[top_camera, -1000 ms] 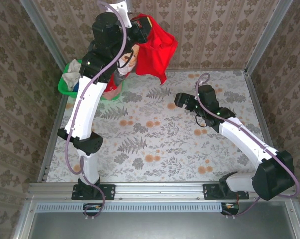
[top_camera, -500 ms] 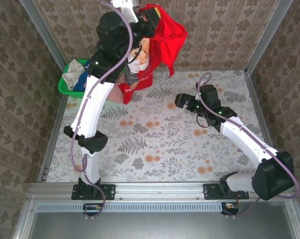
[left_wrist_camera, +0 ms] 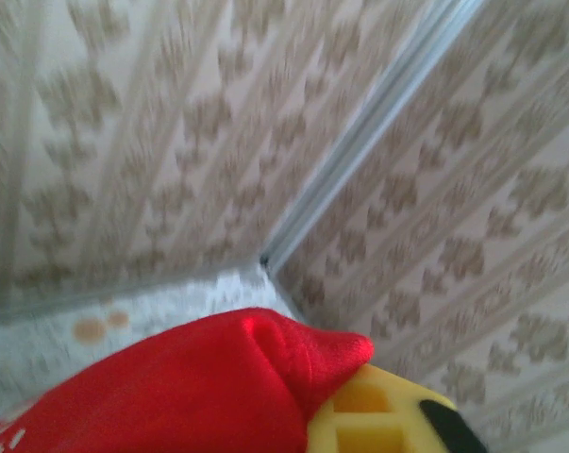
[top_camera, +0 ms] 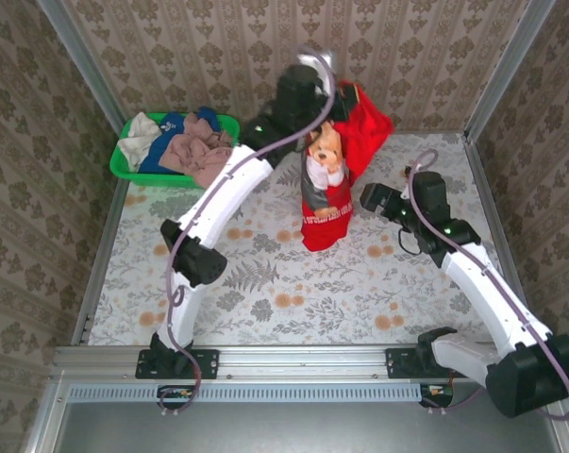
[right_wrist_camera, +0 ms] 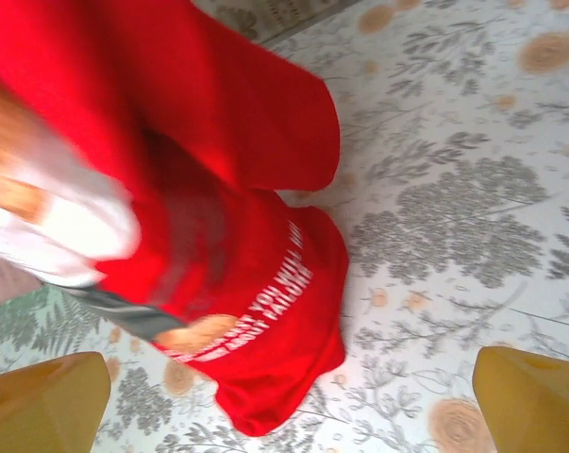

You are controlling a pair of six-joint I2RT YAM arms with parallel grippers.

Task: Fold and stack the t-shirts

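Note:
The bright red t-shirt (top_camera: 329, 203) with the teddy-bear print hangs from my left gripper (top_camera: 345, 94), which is raised at the back middle of the table and shut on its top edge. The shirt's lower hem rests on the table. In the left wrist view a bunched fold of the red t-shirt (left_wrist_camera: 199, 387) lies against one yellow finger (left_wrist_camera: 383, 420). My right gripper (top_camera: 369, 196) stands open just right of the hanging cloth. Its wrist view looks at the red t-shirt (right_wrist_camera: 256, 311), white lettering facing it, and nothing is between its fingers (right_wrist_camera: 43, 406).
A green basket (top_camera: 124, 170) at the back left holds dusty pink (top_camera: 194, 153), blue (top_camera: 163, 151) and white (top_camera: 138, 143) garments. Patterned walls and metal corner posts (top_camera: 496, 71) close in the back and sides. The floral table (top_camera: 293, 293) lies bare in front.
My left arm swung right from above the basket to the back middle, carrying the red shirt, which now hangs lower with its hem on the table. The right gripper shifted a little right.

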